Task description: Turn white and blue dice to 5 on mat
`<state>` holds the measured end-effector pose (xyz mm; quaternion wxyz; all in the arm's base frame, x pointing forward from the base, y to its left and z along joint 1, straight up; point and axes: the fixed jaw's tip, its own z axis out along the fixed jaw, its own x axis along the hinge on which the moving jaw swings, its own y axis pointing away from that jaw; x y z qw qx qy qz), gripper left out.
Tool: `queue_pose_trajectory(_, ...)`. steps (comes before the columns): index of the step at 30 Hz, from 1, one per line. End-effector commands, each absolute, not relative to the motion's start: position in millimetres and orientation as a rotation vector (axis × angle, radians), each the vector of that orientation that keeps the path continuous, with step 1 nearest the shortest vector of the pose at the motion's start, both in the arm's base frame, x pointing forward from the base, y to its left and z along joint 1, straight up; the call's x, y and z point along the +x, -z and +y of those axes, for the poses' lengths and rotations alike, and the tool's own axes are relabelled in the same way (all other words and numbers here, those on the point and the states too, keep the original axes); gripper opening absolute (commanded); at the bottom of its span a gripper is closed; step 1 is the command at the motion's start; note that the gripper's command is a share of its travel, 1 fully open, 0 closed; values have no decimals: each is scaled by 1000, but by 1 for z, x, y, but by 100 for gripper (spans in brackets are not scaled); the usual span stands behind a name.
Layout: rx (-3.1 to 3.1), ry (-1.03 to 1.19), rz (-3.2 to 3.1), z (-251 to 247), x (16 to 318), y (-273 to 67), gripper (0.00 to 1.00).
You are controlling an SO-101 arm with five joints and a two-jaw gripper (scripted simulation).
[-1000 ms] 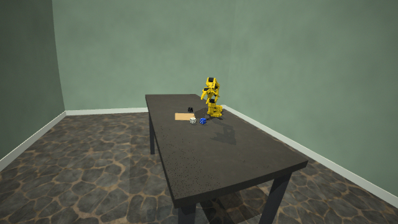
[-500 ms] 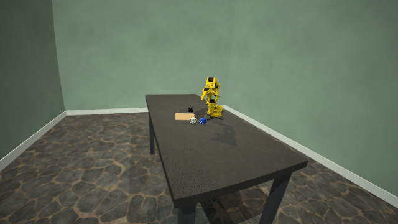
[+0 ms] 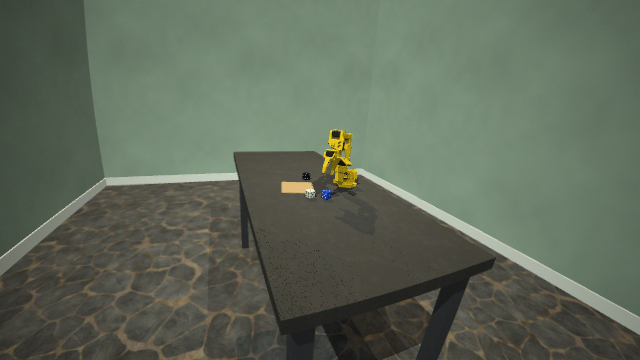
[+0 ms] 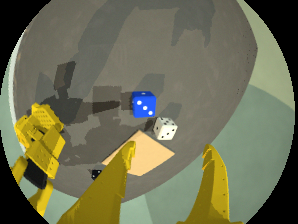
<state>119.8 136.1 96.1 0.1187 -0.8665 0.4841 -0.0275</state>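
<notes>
The tan mat (image 3: 296, 187) lies flat on the dark table. The white die (image 3: 310, 193) sits at the mat's near right corner, seemingly just off it. The blue die (image 3: 326, 194) lies on the bare table to its right, close to the arm's base. The black die (image 3: 306, 176) lies behind the mat. My gripper (image 3: 327, 165) hangs raised above the table, open and empty. In the wrist view the blue die (image 4: 143, 103), the white die (image 4: 166, 129) and the mat (image 4: 149, 156) lie beyond my open fingers. The black die (image 4: 95, 173) is partly hidden by one finger.
The yellow arm's base (image 3: 346, 177) stands at the table's right edge, just behind the blue die. The table's left edge runs close past the mat.
</notes>
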Motion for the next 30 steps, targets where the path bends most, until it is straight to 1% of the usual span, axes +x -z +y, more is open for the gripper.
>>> queue_pose_trajectory(1,-2577,67,1416,139,120,-91,35)
queue_pose_trajectory(6,-2686,26,1476,136,117,-72,35)
queue_pose_trajectory(10,-2730,9,1500,134,115,-65,35)
queue_pose_trajectory(30,-2724,12,1493,137,118,-65,35)
